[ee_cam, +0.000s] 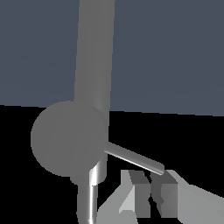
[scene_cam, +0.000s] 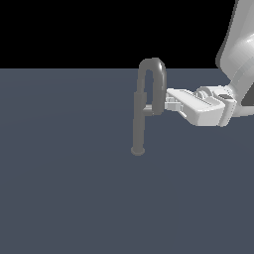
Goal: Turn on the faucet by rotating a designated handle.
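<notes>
The faucet (scene_cam: 139, 116) is a slim grey post on a small round foot, with an inverted-U gooseneck top. A short lighter side stub (scene_cam: 148, 109) sticks out toward the exterior view's right, partly behind the gooseneck's down-turned end. My gripper (scene_cam: 171, 103) reaches in level from the exterior view's right, with its fingertips just beside the gooseneck's end. In the wrist view the faucet post (ee_cam: 94, 57) stands left of centre and the stub (ee_cam: 133, 158) ends right at my fingertips. My gripper (ee_cam: 148, 178) looks shut with nothing between the fingers, one fingertip (ee_cam: 165, 186) at the stub's end.
The faucet stands on a flat blue-grey floor (scene_cam: 59, 188). The white robot arm (scene_cam: 238, 54) comes down at the exterior view's upper right. Nothing else shows.
</notes>
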You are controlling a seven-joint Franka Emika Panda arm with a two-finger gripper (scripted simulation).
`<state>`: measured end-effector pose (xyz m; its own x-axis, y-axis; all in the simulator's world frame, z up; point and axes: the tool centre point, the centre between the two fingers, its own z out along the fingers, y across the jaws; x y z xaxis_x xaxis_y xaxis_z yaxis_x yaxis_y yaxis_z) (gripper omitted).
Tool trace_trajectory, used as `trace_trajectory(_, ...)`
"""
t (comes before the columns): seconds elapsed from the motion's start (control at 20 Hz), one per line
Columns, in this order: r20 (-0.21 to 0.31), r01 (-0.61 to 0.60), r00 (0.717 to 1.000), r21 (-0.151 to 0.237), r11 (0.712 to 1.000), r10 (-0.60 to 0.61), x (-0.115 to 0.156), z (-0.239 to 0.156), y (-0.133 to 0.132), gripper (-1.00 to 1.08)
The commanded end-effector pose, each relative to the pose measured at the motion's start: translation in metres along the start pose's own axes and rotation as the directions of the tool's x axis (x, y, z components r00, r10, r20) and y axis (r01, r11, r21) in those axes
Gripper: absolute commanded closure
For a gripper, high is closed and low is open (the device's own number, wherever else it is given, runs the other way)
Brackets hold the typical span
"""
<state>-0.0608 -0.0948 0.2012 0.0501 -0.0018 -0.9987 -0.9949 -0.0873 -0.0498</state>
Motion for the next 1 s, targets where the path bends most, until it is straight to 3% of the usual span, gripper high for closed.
trace_trajectory(0.0,0.006,-0.052,0.999,0.009,0.999,0.051,0.037,0.000,0.014,1.08)
trace_trajectory(0.05,0.006,-0.052,0.999,0.009,0.999,0.051,0.037,0.000,0.014,1.08)
trace_trajectory(0.1,0.002,-0.004,1.000,0.000,1.000,0.004,0.009,0.000,0.003,1.08)
trace_trajectory(0.55,0.006,-0.051,0.999,0.009,0.999,0.051,0.063,0.000,0.005,1.08)
trace_trajectory(0.6,0.006,-0.051,0.999,0.009,0.999,0.051,0.063,0.000,0.005,1.08)
trace_trajectory(0.65,0.009,0.009,1.000,-0.006,1.000,-0.009,0.026,-0.001,-0.005,1.08)
trace_trajectory(0.95,0.007,-0.022,1.000,0.002,1.000,0.022,0.055,0.000,-0.011,1.08)
